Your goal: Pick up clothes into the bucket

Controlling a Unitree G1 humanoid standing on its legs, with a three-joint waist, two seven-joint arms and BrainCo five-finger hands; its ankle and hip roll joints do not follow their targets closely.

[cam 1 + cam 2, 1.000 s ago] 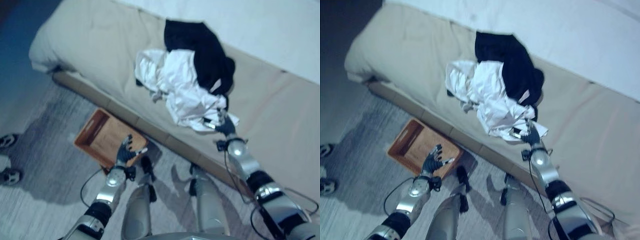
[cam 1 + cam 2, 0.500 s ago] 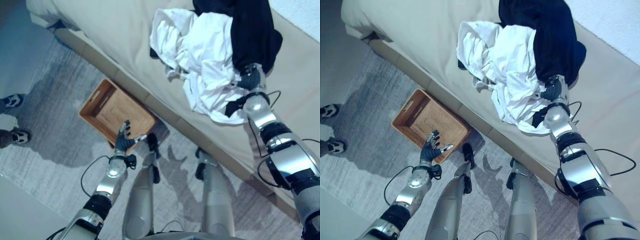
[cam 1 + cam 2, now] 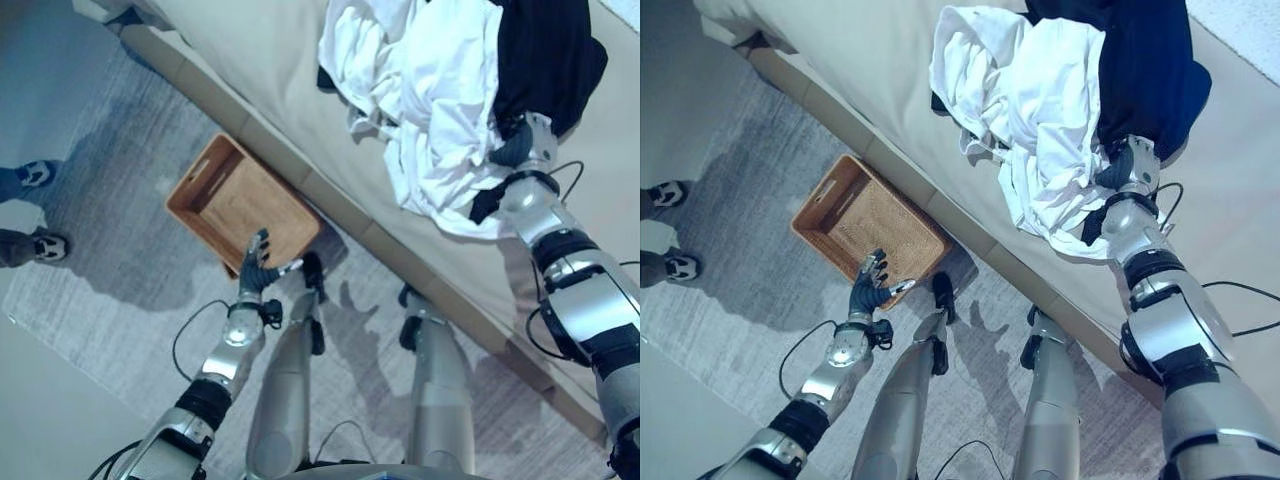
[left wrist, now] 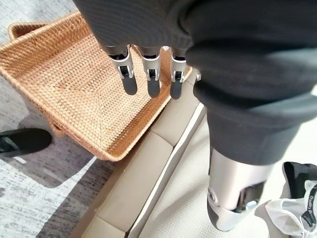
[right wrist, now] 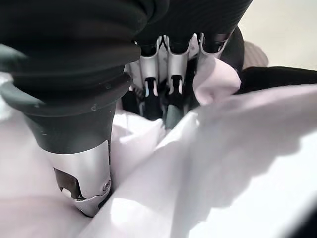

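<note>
A heap of clothes sits on the beige mattress (image 3: 230,60): a crumpled white garment (image 3: 430,90) with a black garment (image 3: 545,50) lying partly under it on the far side. The robot's right hand (image 3: 1127,163) is pushed in at the seam where white cloth meets black; from its wrist camera the fingers (image 5: 173,94) reach down among the white folds with cloth bunched around them, and I cannot tell whether they have closed on anything. The woven basket (image 3: 215,185) stands on the grey carpet (image 3: 110,250) just beside the bed's edge, with nothing in it. The left hand (image 3: 257,270) hovers over the basket's near corner, its fingers (image 4: 151,74) straight and loose, holding nothing. A person's shoes (image 3: 35,210) stand off to the left on the carpet.
</note>
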